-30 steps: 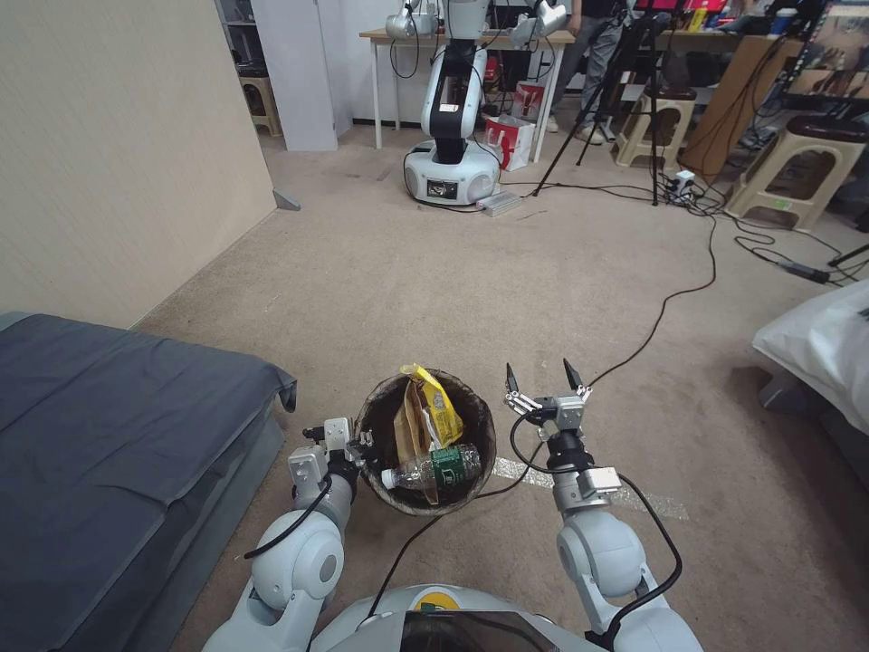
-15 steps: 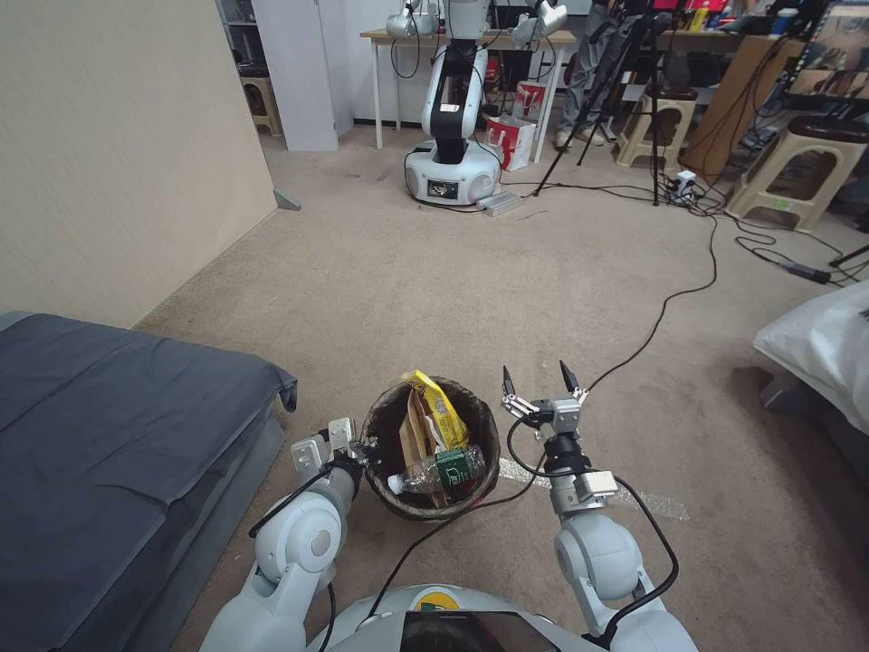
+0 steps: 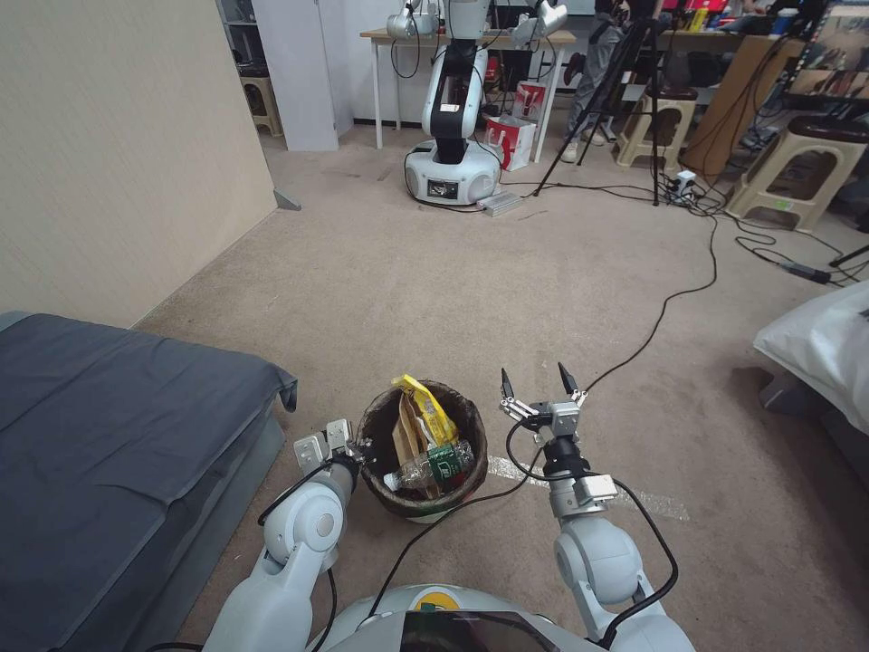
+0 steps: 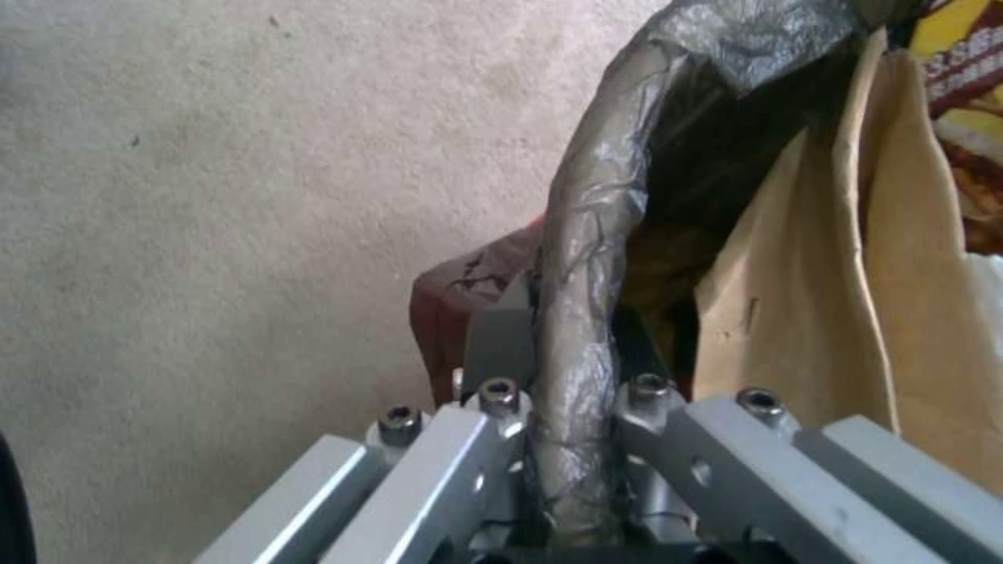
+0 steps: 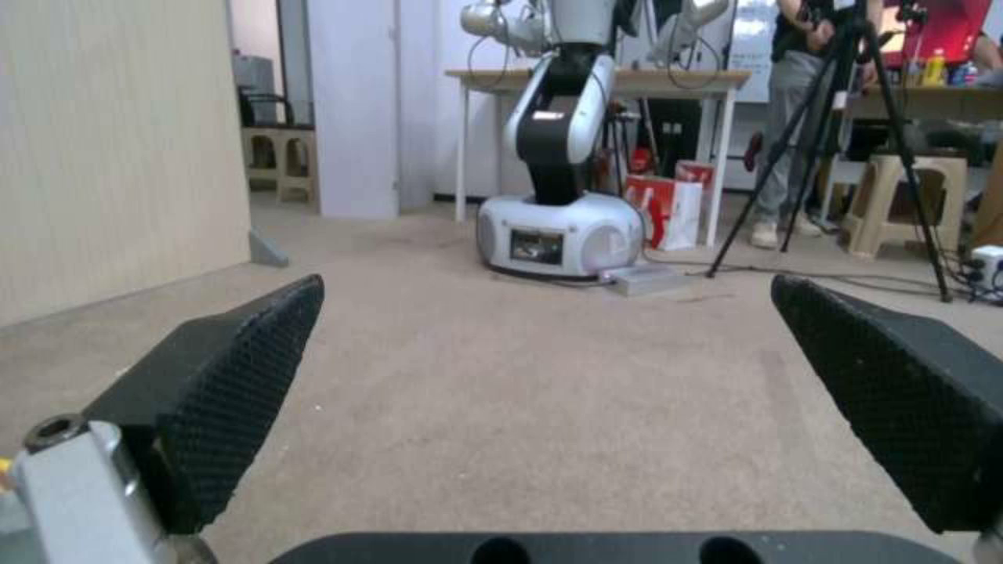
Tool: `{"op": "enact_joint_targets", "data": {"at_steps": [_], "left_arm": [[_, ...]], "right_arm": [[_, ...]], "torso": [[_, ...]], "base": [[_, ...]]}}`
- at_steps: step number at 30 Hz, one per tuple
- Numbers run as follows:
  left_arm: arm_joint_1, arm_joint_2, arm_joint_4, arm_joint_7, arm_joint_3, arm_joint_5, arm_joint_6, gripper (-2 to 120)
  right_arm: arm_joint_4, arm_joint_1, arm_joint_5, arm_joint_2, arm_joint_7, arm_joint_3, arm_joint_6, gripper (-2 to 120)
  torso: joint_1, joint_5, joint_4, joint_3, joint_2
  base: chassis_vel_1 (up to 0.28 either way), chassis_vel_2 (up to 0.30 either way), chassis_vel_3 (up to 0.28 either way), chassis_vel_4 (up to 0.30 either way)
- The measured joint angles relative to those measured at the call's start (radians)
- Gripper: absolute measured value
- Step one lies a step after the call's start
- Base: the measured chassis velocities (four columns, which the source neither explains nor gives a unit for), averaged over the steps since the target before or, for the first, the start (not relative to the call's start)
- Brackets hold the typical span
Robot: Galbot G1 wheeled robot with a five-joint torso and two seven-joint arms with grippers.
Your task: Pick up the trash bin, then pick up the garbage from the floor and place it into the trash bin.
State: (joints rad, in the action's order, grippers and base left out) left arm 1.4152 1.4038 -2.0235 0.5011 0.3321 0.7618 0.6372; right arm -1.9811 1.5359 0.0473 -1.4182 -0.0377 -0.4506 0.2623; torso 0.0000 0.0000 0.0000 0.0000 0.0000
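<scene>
Trash bin (image 3: 424,507): round, tapered white plastic, crinkled dark liner folded over the rim, held above beige carpet (image 3: 507,281) beside the grey bed (image 3: 109,426). Left tool (image 4: 564,439) is clamped on the lined rim. Inside are seen a tan paper bag (image 3: 405,436), yellow wrapper (image 3: 427,409), clear bottle (image 3: 425,466). Right tool (image 3: 539,388) is spread wide, holding nothing, just beside the bin.

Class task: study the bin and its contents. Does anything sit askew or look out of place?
Yes. The yellow wrapper and tan paper bag poke above the trash bin rim, and the clear bottle lies sideways across it. The left claw pinches the rim.
</scene>
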Motion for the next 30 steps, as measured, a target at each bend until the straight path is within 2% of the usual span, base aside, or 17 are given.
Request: {"op": "enact_joint_targets", "data": {"at_steps": [9,23,26,28,29,30], "left_arm": [[-0.026,0.007,0.052,-0.028,0.004,-0.022,-0.027,0],[-0.041,0.009,0.087,-0.040,0.004,-0.026,-0.033,0],[-0.041,0.009,0.088,-0.049,0.004,-0.028,-0.033,4],[-0.041,0.006,0.088,-0.058,0.004,-0.037,-0.033,15],[-0.041,0.006,0.088,-0.058,0.004,-0.037,-0.033,15],[-0.041,0.005,0.088,-0.061,0.004,-0.040,-0.033,22]], "right_arm": [[-0.006,0.014,-0.001,0.003,0.006,-0.004,0.008,100],[-0.010,0.022,-0.004,0.002,0.013,-0.005,0.013,100],[-0.010,0.022,-0.004,0.002,0.014,-0.005,0.013,100],[-0.008,0.021,-0.004,0.002,0.015,-0.005,0.014,100],[-0.008,0.021,-0.004,0.002,0.015,-0.005,0.014,100],[-0.005,0.020,-0.004,0.001,0.016,-0.005,0.014,100]], "torso": [[0.000,0.0006,0.0002,0.000,0.000],[0.000,0.0003,0.0002,0.000,0.000],[0.000,0.0001,0.0001,0.000,0.000],[0.000,0.0000,0.0001,0.000,0.000],[0.000,0.0000,0.0001,0.000,0.000],[0.000,-0.0001,0.0000,0.000,0.000]], "base": [[0.000,0.000,0.000,0.000],[0.000,0.000,0.000,0.000],[0.000,0.000,0.000,0.000],[0.000,0.000,0.000,0.000],[0.000,0.000,0.000,0.000],[0.000,0.000,0.000,0.000]]}}
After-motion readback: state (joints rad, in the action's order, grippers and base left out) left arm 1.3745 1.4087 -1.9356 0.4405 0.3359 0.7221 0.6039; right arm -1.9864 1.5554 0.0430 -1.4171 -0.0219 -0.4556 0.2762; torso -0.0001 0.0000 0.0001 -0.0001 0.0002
